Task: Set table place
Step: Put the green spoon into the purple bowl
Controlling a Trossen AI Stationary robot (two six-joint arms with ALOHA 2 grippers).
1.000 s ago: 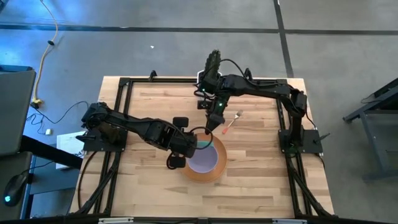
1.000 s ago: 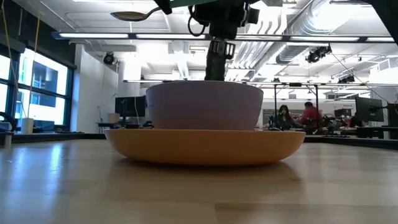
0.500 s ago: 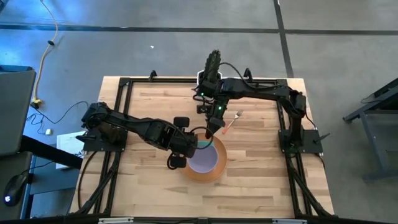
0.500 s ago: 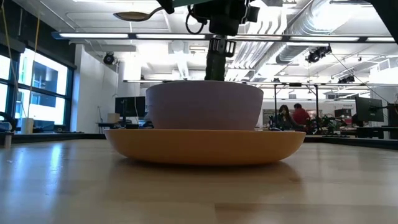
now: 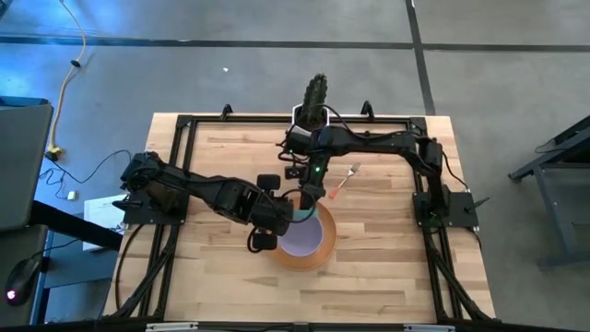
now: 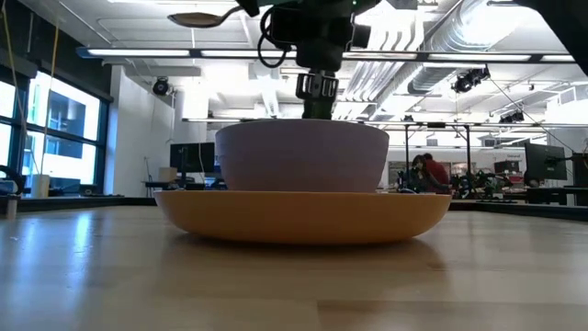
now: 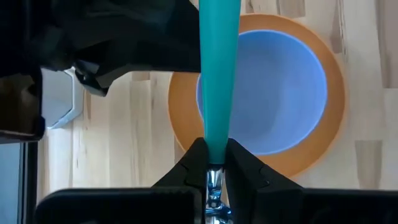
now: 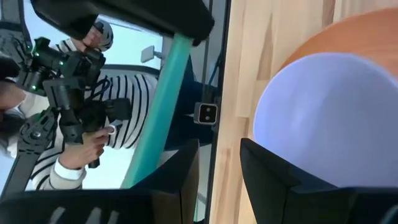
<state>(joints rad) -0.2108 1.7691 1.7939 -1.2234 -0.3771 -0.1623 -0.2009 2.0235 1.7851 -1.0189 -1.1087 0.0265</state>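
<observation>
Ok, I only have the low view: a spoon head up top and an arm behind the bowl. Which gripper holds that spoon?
Observer: The left gripper is shut on the spoon, at the base of its teal handle.
Operator: And the other arm?
Observer: The right gripper is open beside the lilac bowl and holds nothing.
Operator: Any fork out yet?
Observer: Yes, an orange-handled fork lies on the table beyond the plate, with no gripper on it.

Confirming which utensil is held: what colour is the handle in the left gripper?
Teal; the spoon handle shows best in the left wrist view.
</observation>
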